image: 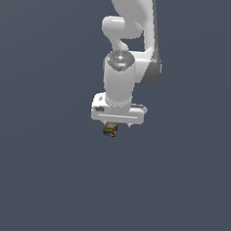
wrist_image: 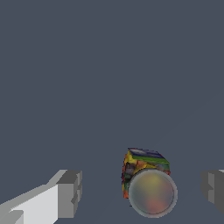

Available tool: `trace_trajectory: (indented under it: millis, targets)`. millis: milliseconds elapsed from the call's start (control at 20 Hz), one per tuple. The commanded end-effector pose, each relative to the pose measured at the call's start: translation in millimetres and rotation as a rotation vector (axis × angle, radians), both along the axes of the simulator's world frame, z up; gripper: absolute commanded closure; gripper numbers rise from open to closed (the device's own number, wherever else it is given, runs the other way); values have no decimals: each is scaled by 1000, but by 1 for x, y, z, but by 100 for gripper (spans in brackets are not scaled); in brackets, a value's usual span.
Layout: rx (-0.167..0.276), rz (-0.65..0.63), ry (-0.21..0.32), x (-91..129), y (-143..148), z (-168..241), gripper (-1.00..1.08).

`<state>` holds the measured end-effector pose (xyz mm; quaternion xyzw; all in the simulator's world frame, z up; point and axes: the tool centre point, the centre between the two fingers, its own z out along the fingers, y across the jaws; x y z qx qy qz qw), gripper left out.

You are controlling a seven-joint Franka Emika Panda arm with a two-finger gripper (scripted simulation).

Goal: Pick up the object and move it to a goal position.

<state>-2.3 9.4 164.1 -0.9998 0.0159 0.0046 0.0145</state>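
With the gripper spread wide and empty, I see the object between the fingers but nearer one, on the grey floor; I judge it light, rigid, slick-sided, best pinched across its patterned body below the round top.

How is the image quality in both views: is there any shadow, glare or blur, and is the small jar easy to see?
Exterior view: flat, even light, no cast shadows; a small highlight on the arm's joint; the jar is tiny and mostly in view just below the gripper. Wrist view: the jar is large, but its round top looks soft and blurred; the jaws stand apart on either side, not touching it.
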Motion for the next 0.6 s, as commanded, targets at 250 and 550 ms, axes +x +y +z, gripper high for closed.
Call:
trace_trajectory:
  millis: [250, 550]
  targets:
    - [9, 5, -4, 1, -1, 3, -92]
    - [22, 15, -8, 3, -2, 9, -92]
